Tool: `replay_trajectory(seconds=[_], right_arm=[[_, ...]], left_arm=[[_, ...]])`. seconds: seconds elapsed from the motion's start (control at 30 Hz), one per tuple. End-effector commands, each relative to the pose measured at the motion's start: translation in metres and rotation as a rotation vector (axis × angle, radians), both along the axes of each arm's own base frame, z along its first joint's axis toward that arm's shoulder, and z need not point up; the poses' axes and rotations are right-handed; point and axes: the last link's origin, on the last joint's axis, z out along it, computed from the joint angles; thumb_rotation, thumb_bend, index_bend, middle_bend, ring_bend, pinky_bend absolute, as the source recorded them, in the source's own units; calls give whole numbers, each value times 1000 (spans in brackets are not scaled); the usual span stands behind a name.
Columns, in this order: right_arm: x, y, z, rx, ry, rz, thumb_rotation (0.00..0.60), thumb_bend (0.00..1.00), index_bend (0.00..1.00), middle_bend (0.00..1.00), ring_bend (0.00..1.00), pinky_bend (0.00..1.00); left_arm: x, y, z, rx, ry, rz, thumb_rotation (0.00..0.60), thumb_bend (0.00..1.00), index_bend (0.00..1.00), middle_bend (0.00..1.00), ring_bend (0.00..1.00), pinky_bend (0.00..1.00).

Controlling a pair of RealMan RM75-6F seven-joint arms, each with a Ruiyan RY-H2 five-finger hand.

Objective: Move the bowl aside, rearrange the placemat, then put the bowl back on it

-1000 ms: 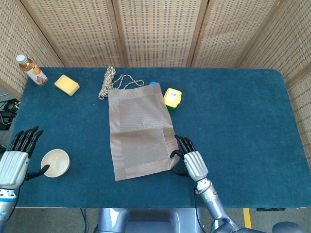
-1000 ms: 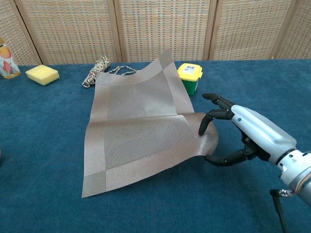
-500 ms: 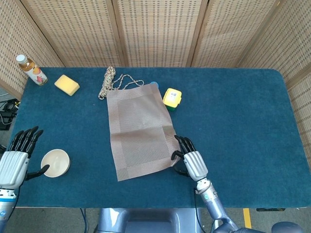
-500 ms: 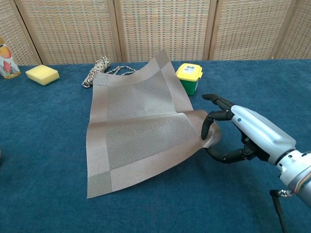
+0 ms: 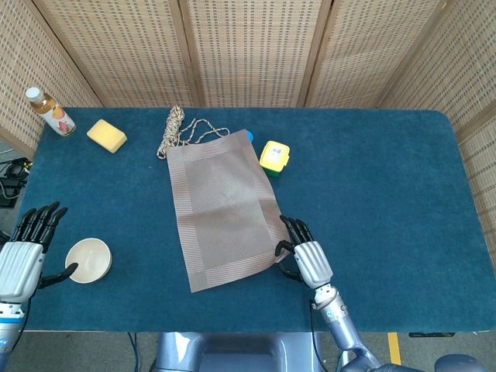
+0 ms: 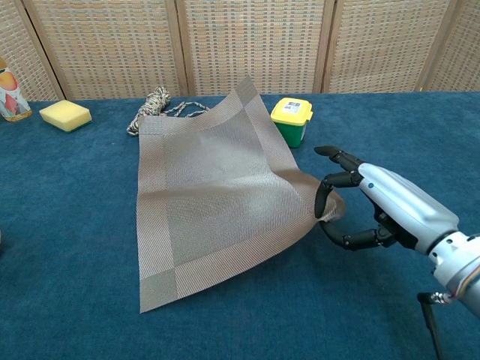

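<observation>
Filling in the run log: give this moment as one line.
step: rearrange mat | right hand: pinching mat corner | left hand: open beside bowl | bowl: off mat

The placemat [image 5: 224, 207] lies mid-table [image 5: 372, 178], its near right corner pinched by the right hand [image 5: 304, 256]. The bowl [image 5: 87, 260] sits by the near left edge beside the left hand [image 5: 25, 252]. Behind the mat lie a rope [image 5: 172, 129] and small container [image 5: 274, 156]; a sponge [image 5: 106, 135] and bottle [image 5: 49, 111] occupy the far left corner. The mat's far right corner seems lifted.

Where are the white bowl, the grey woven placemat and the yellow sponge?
white bowl [image 5: 88, 260], head view, its inside
grey woven placemat [image 6: 210, 191], chest view, its centre panel
yellow sponge [image 5: 107, 136], head view, its top face
</observation>
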Motion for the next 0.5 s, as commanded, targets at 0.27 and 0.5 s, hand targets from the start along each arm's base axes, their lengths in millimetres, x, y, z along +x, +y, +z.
replay_trajectory(seconds=[0.27, 0.5], right_arm=[[-4, -3, 5, -17, 6, -14, 600, 589, 601, 66, 0, 0], [-16, -6, 14, -42, 12, -47, 600, 585, 632, 88, 0, 0]], left_arm=[[0, -1, 1, 5, -3, -2, 600, 176, 0, 0, 0, 0], [-1, 0, 0, 2, 2, 4, 600, 176, 0, 0, 0, 0]])
